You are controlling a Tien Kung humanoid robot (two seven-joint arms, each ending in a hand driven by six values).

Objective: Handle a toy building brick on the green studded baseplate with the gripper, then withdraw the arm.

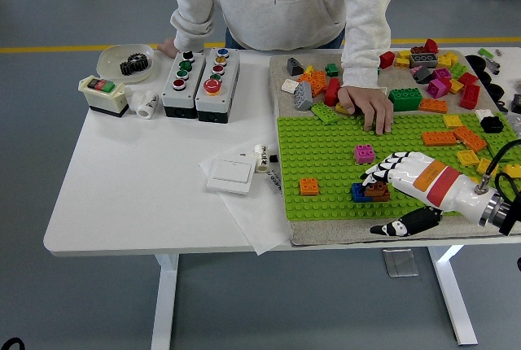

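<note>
A single head view looks from high on the robot's side, facing forward and steeply down over the white worktop (138, 187). Its near edge runs across the lower part of the picture, with grey floor and the worktop's legs showing below at 6 o'clock. The far edge lies toward 12 o'clock, where a person's torso (281, 0) is cut off by the top border. The camera stands far enough back to take in nearly the whole worktop, though its right end runs out of frame at 3 o'clock. The green studded baseplate (326, 155) sits right of centre. The right hand (399, 175) enters from about 4 o'clock.
</note>
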